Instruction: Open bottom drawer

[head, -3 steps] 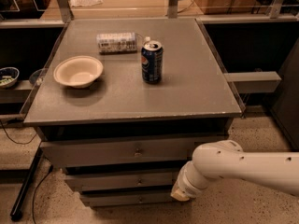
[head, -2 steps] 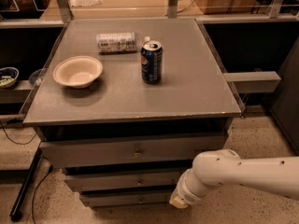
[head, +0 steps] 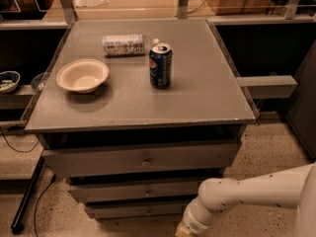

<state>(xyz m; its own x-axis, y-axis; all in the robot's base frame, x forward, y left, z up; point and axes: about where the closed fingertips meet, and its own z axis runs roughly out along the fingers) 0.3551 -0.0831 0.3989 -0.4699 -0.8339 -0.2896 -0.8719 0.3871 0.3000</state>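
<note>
Lower than a moment ago, the white arm has sunk, and the gripper is at the picture's bottom edge, near the right end of the bottom drawer. How its jaws stand cannot be told. That drawer is the lowest front under the desk, which carries a can and a bowl.

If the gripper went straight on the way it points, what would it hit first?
The gripper sits at the picture's bottom edge, just below the right part of the bottom drawer, pointing down and left out of view. Most likely it meets the floor before that drawer, though depth is unclear.
</note>
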